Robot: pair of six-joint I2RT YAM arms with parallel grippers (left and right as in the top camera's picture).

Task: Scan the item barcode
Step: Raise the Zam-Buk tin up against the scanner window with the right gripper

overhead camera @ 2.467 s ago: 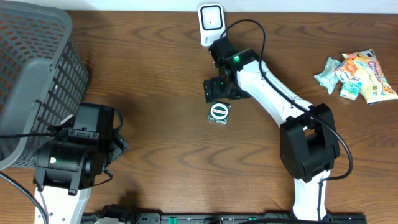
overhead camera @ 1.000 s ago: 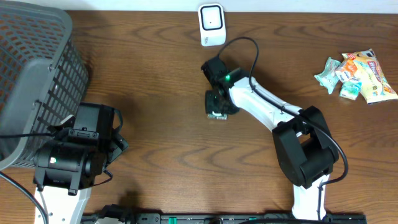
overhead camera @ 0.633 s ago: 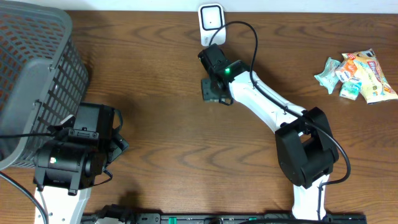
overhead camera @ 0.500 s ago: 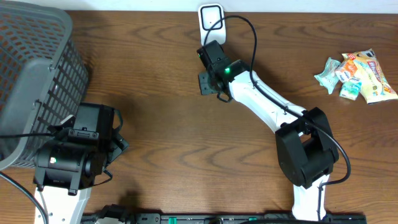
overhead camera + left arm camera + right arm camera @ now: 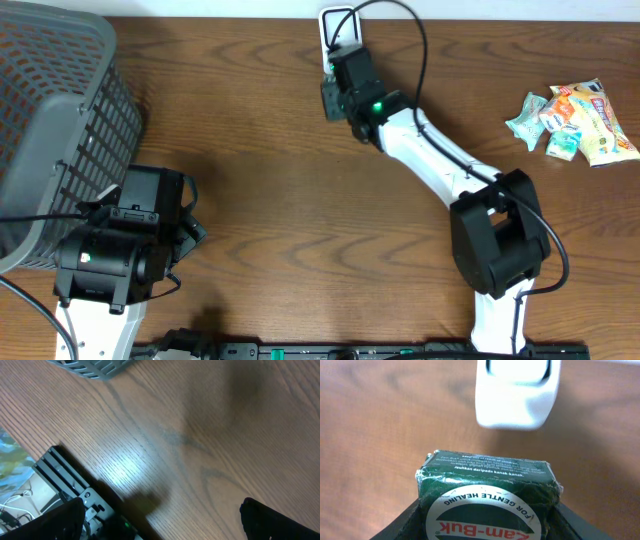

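Holding item at scanner: right gripper [image 5: 334,98] clamped on green Zam-Buk box [image 5: 329,100], just beside the white scanner [image 5: 340,22].
Overhead: left arm [image 5: 120,250] raised by the grey basket [image 5: 50,110]; snack packets [image 5: 575,120] far right on the wooden table [image 5: 280,220]. Left wrist: left gripper [image 5: 160,510] jaws spread wide over bare wood, nothing between. Right wrist: box held between both fingers [image 5: 407,522], round label towards the camera, printed edge towards the scanner, near but apart.
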